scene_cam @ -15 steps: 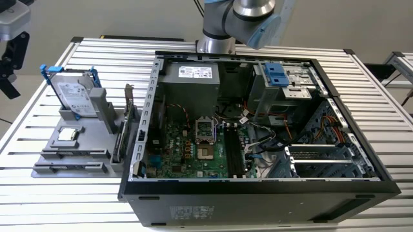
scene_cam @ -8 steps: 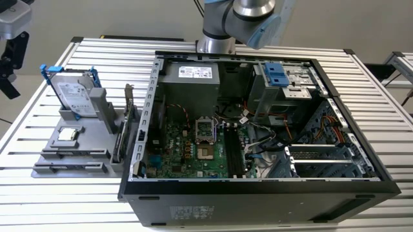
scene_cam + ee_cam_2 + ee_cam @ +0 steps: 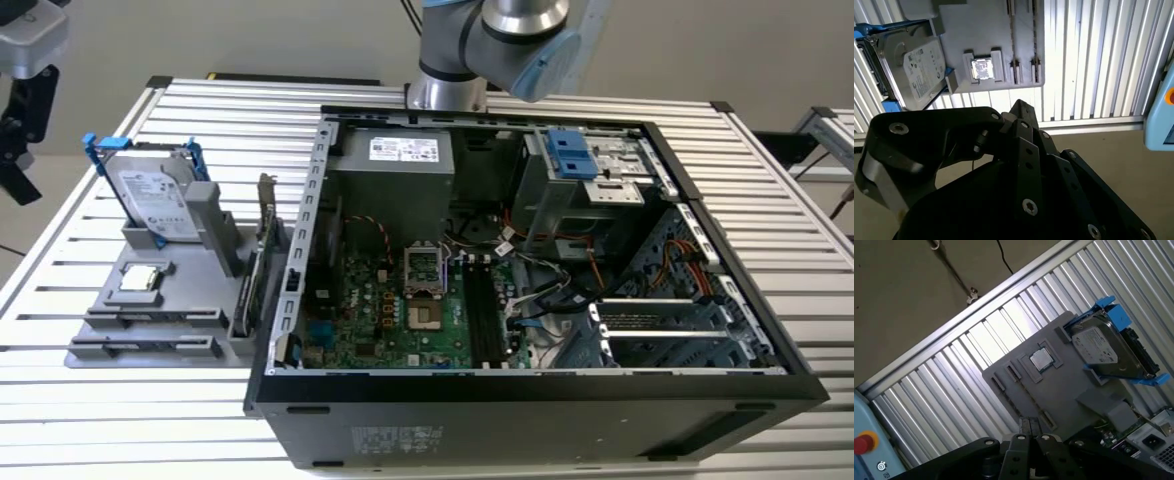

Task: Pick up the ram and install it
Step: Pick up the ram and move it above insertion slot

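My gripper point(image 3: 16, 185) hangs at the exterior view's far left, above and beyond the table's edge, well apart from the grey parts holder point(image 3: 200, 290). In both wrist views its black linkage closes to a single tip point(image 3: 1029, 423) point(image 3: 1019, 105); the fingers look shut with nothing between them. Below it, the holder point(image 3: 1064, 390) point(image 3: 984, 30) shows two narrow slots point(image 3: 1013, 30) seen from above. I cannot make out the ram in them or anywhere else. The motherboard's black slots point(image 3: 481, 312) lie in the open computer case point(image 3: 534, 385).
A silver hard drive in a blue frame point(image 3: 150, 195) stands at the holder's back, a processor chip point(image 3: 140, 280) lies on it, and a dark card with a metal bracket point(image 3: 262, 262) stands beside the case wall. The arm's base point(image 3: 447, 80) is behind the case. The table point(image 3: 147, 420) is slatted aluminium.
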You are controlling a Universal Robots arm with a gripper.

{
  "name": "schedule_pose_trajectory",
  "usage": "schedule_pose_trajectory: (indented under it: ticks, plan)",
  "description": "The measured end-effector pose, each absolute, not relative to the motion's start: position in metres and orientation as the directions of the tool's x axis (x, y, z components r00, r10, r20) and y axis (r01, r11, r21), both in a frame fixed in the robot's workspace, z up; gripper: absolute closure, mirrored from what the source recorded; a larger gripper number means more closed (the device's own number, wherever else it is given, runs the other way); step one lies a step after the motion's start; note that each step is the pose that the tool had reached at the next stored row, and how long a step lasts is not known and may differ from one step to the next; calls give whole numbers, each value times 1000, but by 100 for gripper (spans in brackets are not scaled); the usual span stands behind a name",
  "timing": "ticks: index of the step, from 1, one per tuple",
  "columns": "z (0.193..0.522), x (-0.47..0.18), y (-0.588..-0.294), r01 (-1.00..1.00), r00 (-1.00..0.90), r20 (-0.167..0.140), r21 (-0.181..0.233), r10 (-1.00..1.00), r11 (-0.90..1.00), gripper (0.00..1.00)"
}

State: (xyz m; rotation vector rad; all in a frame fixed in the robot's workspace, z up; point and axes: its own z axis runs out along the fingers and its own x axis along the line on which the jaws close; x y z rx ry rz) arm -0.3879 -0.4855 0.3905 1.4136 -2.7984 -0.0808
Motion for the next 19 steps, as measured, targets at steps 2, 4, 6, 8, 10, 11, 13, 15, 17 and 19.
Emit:
schedule_pose_trajectory:
  ticks: [2,4,6,8,10,11,13,15,17,19]
  plan:
    - [391,-388,-486,-809,-588,-18,48,-809,586,100]
    - [391,-388,-486,-813,-581,-18,48,-813,580,100]
    - [391,-388,-486,-818,-575,-18,48,-818,574,100]
    - [391,-388,-486,-822,-569,-18,48,-822,568,100]
    - [391,-388,-486,-826,-563,-18,48,-826,562,100]
    - [391,-388,-486,-828,-560,-18,48,-828,559,100]
    - [391,-388,-486,-832,-554,-18,48,-832,553,100]
    - [391,-388,-486,-837,-547,-18,48,-837,546,100]
    - [391,-388,-486,-845,-534,-18,48,-845,533,100]
    - [391,-388,-486,-856,-516,-18,48,-856,515,100]
